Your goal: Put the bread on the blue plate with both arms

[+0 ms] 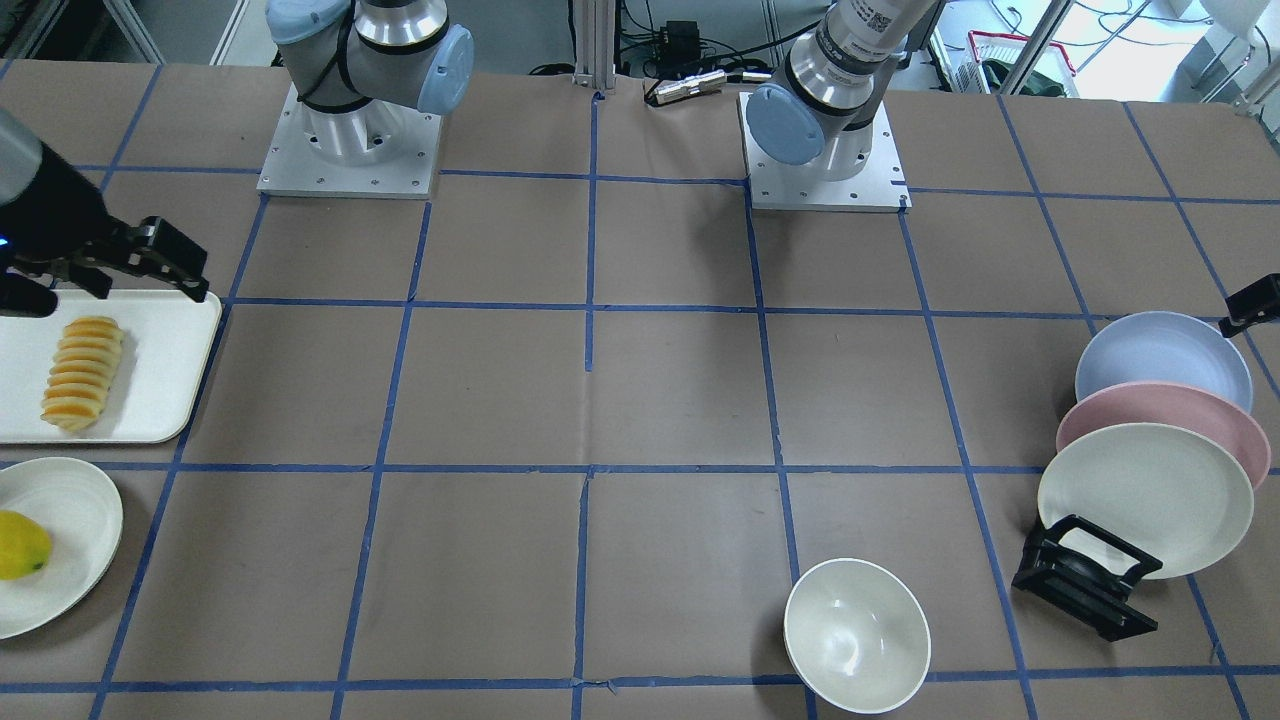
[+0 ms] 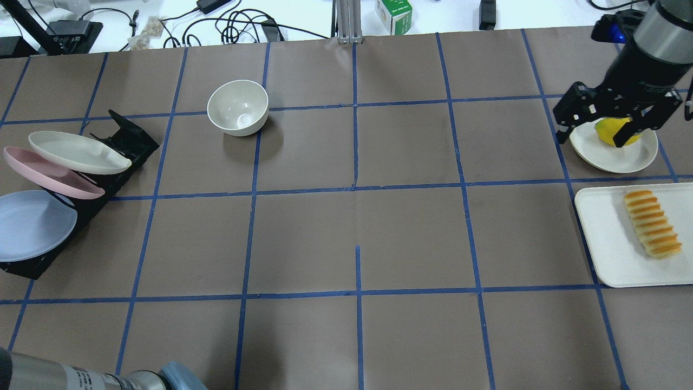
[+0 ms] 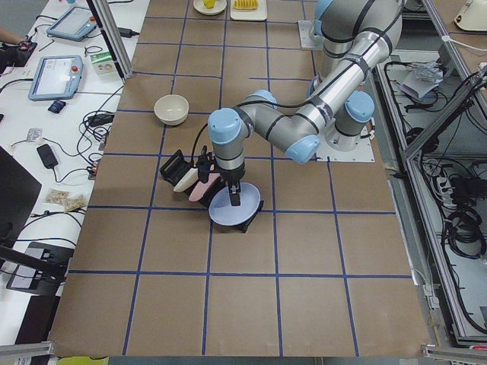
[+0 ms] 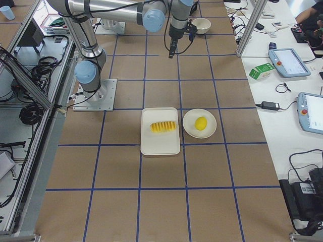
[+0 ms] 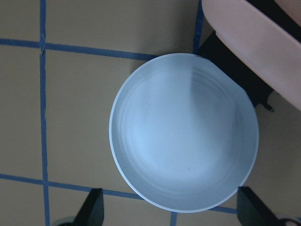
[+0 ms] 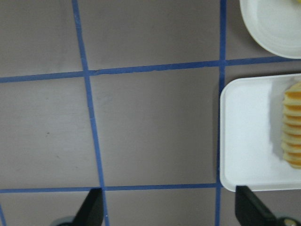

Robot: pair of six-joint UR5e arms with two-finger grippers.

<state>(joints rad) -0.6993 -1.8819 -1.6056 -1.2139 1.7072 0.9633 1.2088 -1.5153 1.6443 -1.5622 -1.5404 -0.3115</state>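
The bread lies on a white tray and also shows in the overhead view and at the right edge of the right wrist view. The blue plate leans in a black rack behind a pink plate and a cream plate. My left gripper is open and empty, just above the blue plate. My right gripper is open and empty, raised near the tray's edge, apart from the bread.
A cream bowl stands alone near the table's far side. A yellow mango-like fruit sits on a small white plate beside the tray. Blue tape lines cross the brown table.
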